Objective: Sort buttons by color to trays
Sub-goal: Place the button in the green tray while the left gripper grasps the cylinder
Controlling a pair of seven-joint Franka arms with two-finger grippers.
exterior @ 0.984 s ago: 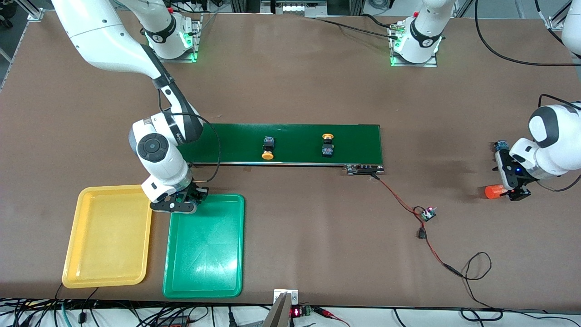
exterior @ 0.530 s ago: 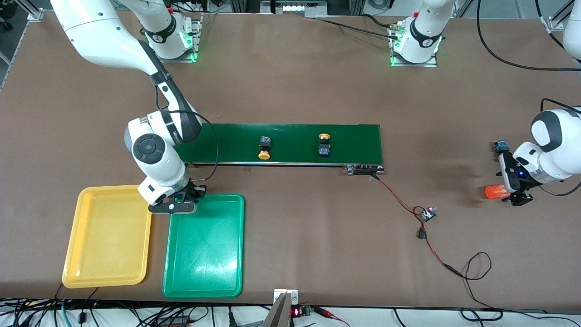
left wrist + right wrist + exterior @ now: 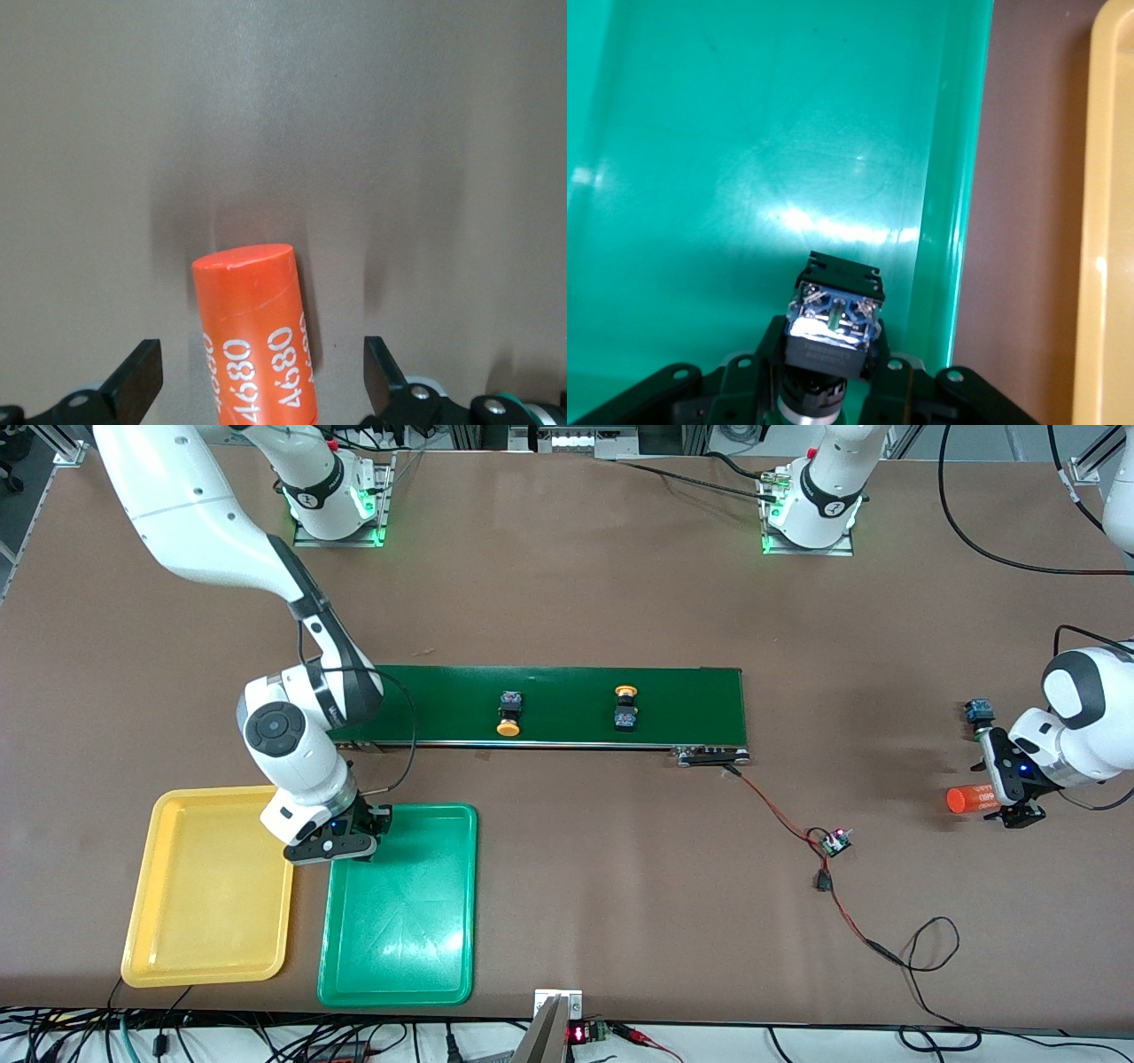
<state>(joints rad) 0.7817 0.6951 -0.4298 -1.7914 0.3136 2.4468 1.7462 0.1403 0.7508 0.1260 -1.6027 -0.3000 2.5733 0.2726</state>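
Right gripper (image 3: pixel 350 841) clamped on a button (image 3: pixel 833 319), hanging over the green tray (image 3: pixel 399 948) by the edge beside the yellow tray (image 3: pixel 213 948). Two yellow-capped buttons (image 3: pixel 508 715) on the conveyor belt (image 3: pixel 567 686). Left gripper (image 3: pixel 257 390) spread wide around an orange cylinder (image 3: pixel 252 336) lying on the desk (image 3: pixel 620 602).

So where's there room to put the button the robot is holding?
The right gripper, shut on a button, is over the green tray, whose whole floor is bare. The yellow tray beside it is bare too. The conveyor belt is busier: two yellow buttons sit there. The left gripper waits, open around an orange cylinder.
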